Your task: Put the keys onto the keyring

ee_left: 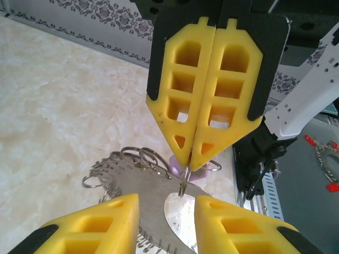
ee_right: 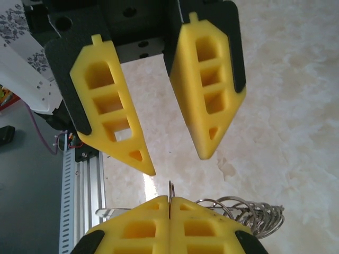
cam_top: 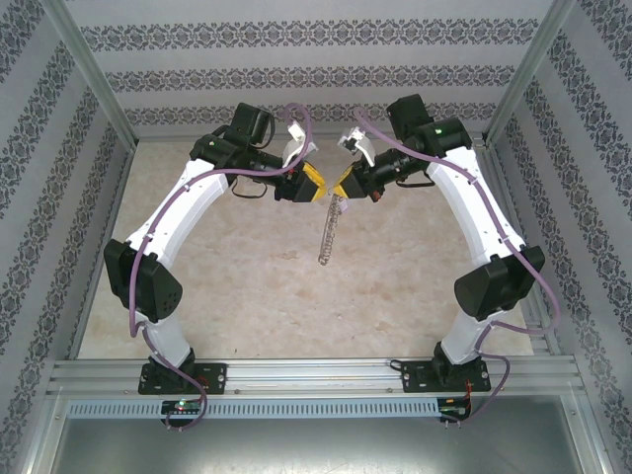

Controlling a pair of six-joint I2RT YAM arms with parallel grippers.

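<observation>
Top view first: both arms reach in over the far half of the table (cam_top: 247, 296) and meet about midway between its left and right edges. The left gripper (cam_top: 314, 188) and right gripper (cam_top: 341, 188) sit nose to nose, nearly touching. The keyring (cam_top: 328, 235) dangles straight down from the right one, off the tabletop. It's seen edge-on here, so it reads as a thin silvery, chain-like strip.

From the left wrist, the left gripper (ee_left: 167, 203) has its yellow fingers spread, and the keyring (ee_left: 153, 196) sits in the gap between them. I can't tell if either pad touches it. The ring is a flat grey hoop, with small wire loops bunched along its rim. The right gripper (ee_left: 190, 164) comes down from above with its fingers pressed together, pinching the ring's edge at the tip. A tiny key (ee_left: 175, 161) with a pale lilac head peeks out just beside that tip. Can't tell if it's caught in the pinch too.

In the right wrist view, the right gripper (ee_right: 169, 200) is clamped tight with a sliver of metal poking up between the pads. The keyring (ee_right: 238, 209) loops fan out to one side. The left gripper (ee_right: 179, 163) hangs just above, fingers apart.
</observation>
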